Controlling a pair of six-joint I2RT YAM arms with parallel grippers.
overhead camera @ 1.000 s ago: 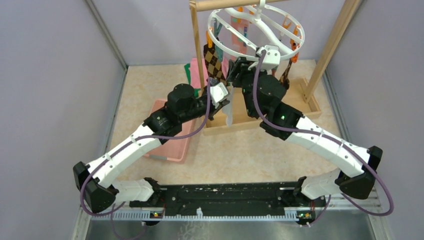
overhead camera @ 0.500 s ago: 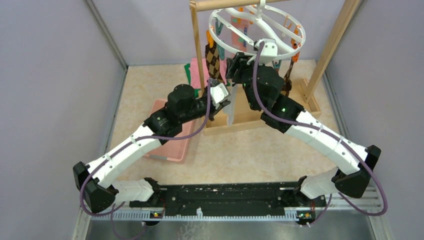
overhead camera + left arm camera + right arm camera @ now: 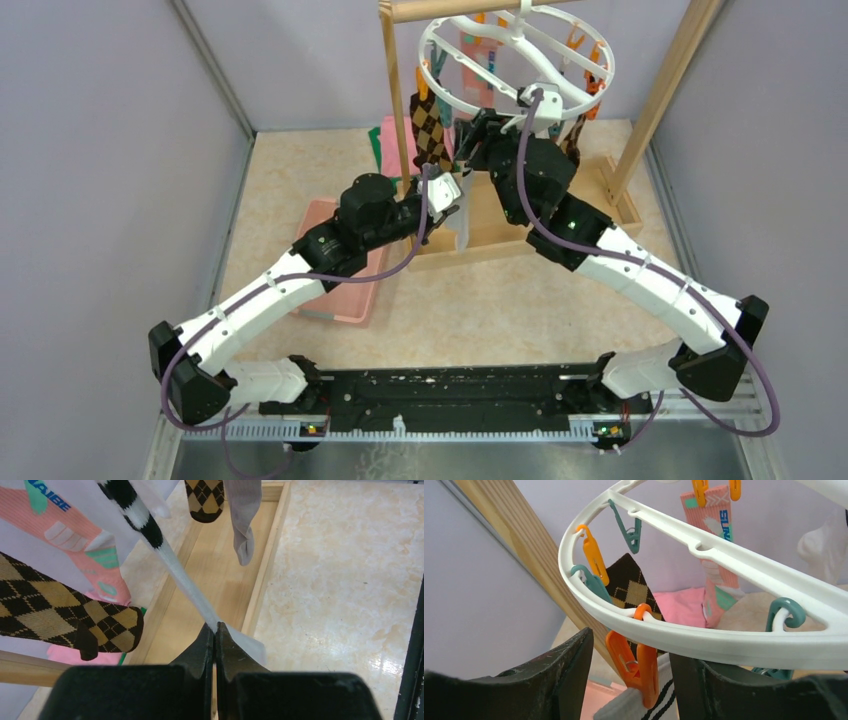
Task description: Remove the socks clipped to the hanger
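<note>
Left wrist view: the left gripper point(image 3: 215, 630) is pinched tight on the middle of a limp white fabric sock with a dark-striped cuff point(image 3: 175, 570), pulling it taut. Its cuff sits in an orange plastic clip point(image 3: 644, 665) on the large white plastic ring hanger point(image 3: 724, 640) above the desk's far edge. The right gripper point(image 3: 630, 680), spread wide, straddles that clip, holding nothing. A brown-and-tan argyle sock point(image 3: 55, 615) and a plain grey sock point(image 3: 243, 515) still hang there, so most of the job appears left.
</note>
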